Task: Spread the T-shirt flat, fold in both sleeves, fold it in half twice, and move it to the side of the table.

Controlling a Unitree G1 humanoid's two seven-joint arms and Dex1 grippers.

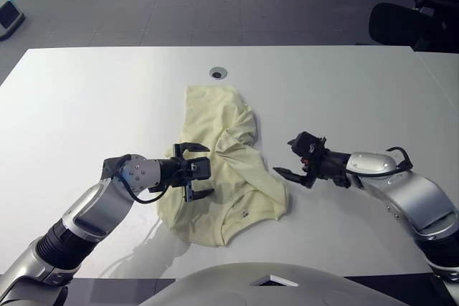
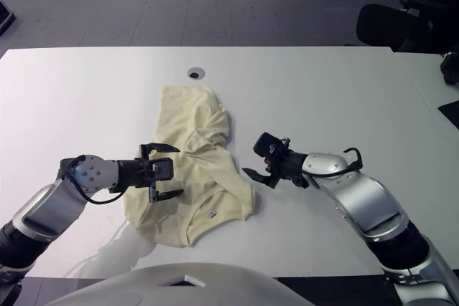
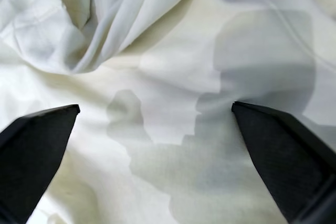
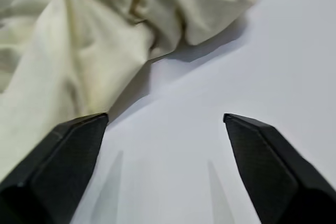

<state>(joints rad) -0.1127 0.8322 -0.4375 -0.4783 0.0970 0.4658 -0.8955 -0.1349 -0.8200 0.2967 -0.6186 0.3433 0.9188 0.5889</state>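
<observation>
left gripper (image 1: 209, 171): low over the left part of the t-shirt, pointing toward the robot's right; whether it touches the cloth cannot be told.
left fingers (image 3: 37, 145): spread wide apart, with cloth and their own shadows lying between them.
t-shirt (image 1: 237, 177): pale yellow and crumpled, on the middle of the white bench (image 1: 86, 98), toward its near edge; a flatter strip reaches toward the far side, and a bunched ridge of folds runs through the middle.
cable hole (image 1: 218, 73): round, set in the bench just beyond the shirt's far end.
right gripper (image 1: 282, 157): just beside the shirt's right edge, over bare bench, pointing at the cloth but apart from it.
right fingers (image 4: 273, 171): spread wide apart over bare bench; one sits near the shirt's edge.
chair (image 1: 401, 25): dark, past the bench's far right corner.
</observation>
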